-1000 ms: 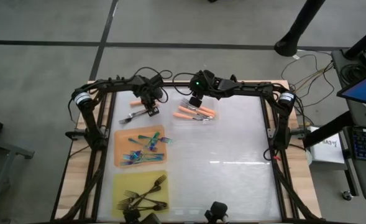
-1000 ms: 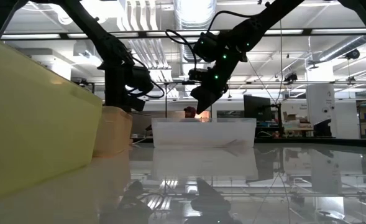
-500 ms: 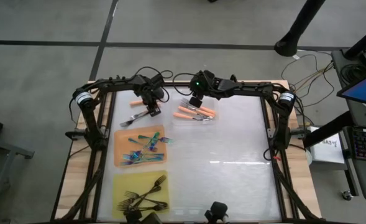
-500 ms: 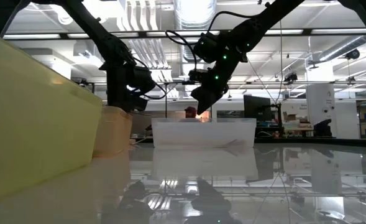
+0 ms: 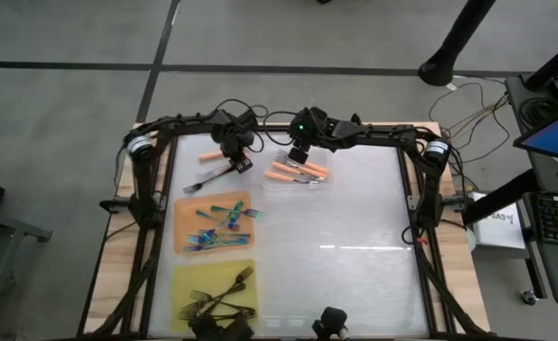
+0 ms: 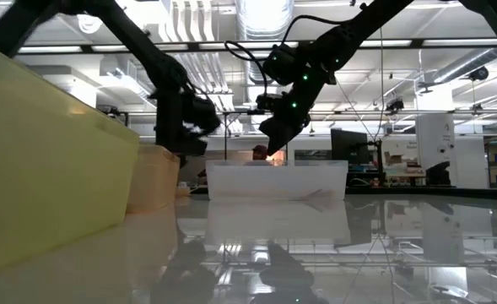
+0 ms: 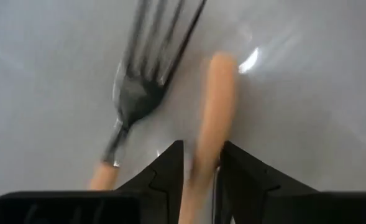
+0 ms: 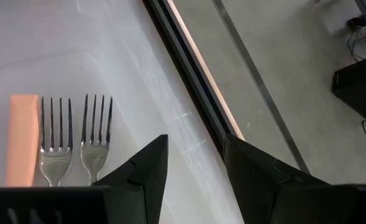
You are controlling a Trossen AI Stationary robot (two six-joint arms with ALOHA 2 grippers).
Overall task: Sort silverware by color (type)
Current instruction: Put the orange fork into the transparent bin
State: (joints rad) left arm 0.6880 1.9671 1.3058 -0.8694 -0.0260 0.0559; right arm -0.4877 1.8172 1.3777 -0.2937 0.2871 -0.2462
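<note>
My left gripper (image 5: 238, 161) (image 7: 201, 155) is at the table's far left, part open around an orange-handled fork (image 5: 214, 173). A second fork (image 7: 139, 87) lies beside it, and a loose orange handle (image 5: 207, 156) lies farther left. My right gripper (image 5: 297, 152) (image 8: 195, 155) hovers open over the far edge of the clear tray (image 5: 321, 182). That tray holds orange-handled forks (image 5: 297, 172) (image 8: 55, 134). Teal forks (image 5: 220, 223) lie on the orange mat and black forks (image 5: 220, 292) on the yellow mat. My left gripper is part open, with an orange handle (image 7: 207, 130) between its two fingers (image 7: 170, 168). It comes from above, with the fingers standing across the handle. The handle's free end (image 7: 223, 65) sticks out past the fingertips, and the gripper hides the other end.
The orange mat (image 5: 186, 237) and yellow mat (image 5: 184, 284) line the table's left side. In the low view they rise as walls (image 6: 45, 160) near the camera, with the clear tray (image 6: 278, 181) behind. The glossy table (image 5: 354, 246) stretches right and near. Cables hang at the far edge.
My left gripper has moved a little toward the table's right, toward the clear tray. The loose orange handle stayed in place. My right gripper has kept still.
</note>
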